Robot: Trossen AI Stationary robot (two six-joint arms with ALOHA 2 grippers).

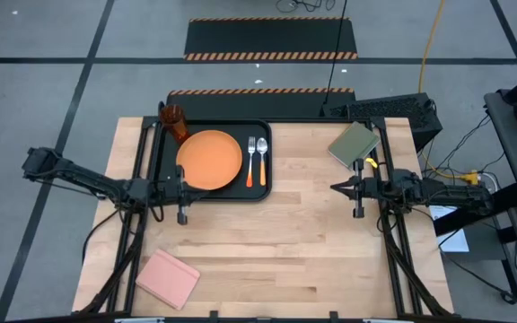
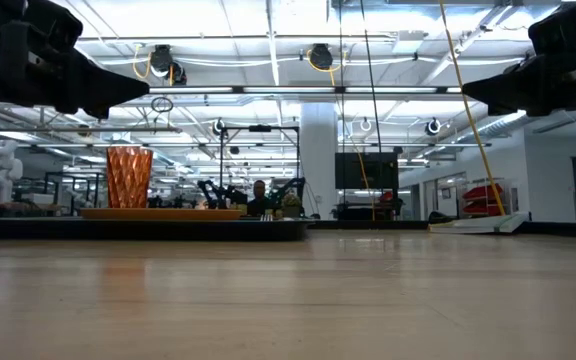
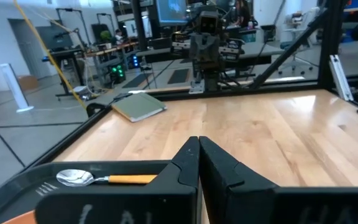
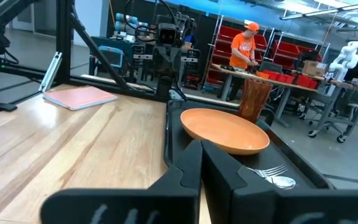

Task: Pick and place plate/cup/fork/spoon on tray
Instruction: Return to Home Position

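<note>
Starting at the tray (image 1: 232, 126), we find the plate (image 1: 209, 160) at its middle, the cup (image 1: 175, 122) in its far left corner, and the fork (image 1: 251, 161) and spoon (image 1: 262, 161) side by side at its right, spoon outermost. Our left tool (image 3: 197, 142) hangs over the tray's near edge, pinched closed on nothing. Our right tool (image 4: 201, 146) hovers above the tabletop (image 1: 285, 242) right of the tray, likewise closed and empty.
</note>
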